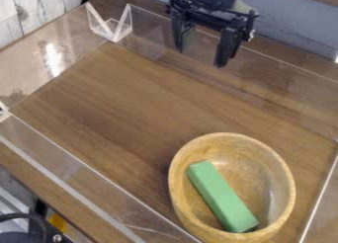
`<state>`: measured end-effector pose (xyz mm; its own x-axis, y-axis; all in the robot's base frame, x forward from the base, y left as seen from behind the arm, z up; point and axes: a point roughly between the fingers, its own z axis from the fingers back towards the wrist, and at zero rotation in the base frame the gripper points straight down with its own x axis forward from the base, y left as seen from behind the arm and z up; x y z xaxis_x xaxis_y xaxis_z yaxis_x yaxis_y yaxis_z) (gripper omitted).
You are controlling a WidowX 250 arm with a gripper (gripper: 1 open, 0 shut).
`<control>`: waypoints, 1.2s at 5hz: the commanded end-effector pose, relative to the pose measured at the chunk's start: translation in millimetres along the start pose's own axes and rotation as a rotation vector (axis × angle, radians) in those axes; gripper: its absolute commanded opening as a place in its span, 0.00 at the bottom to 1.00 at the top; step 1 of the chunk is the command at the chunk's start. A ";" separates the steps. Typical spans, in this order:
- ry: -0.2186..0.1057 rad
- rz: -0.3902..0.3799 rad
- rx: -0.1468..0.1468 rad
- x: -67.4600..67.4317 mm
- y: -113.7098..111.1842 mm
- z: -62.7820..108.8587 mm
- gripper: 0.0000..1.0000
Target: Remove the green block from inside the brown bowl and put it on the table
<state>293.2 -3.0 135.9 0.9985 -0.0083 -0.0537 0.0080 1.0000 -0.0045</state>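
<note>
One green block (222, 197) lies inside the brown bowl (189, 159), the tool (205, 47) wide apart beyond, nothing gripped

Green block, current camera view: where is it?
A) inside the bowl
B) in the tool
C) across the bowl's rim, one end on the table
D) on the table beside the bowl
A: the block lies within the rim of the bowl, while the tool is well away from it, at the far side of the table.
</note>
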 end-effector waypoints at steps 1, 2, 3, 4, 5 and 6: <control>0.012 0.047 -0.014 -13.5 -6.5 -2.9 1.00; 0.017 0.144 -0.043 -36.2 -19.3 -0.6 1.00; 0.016 0.233 -0.065 -56.0 -34.8 -0.8 1.00; 0.007 0.307 -0.081 -73.6 -50.6 -1.7 1.00; 0.000 0.383 -0.100 -89.1 -68.6 -6.1 1.00; -0.021 0.477 -0.113 -101.8 -82.7 -16.5 1.00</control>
<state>186.7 -83.8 118.0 0.8891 0.4504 -0.0811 -0.4557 0.8876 -0.0670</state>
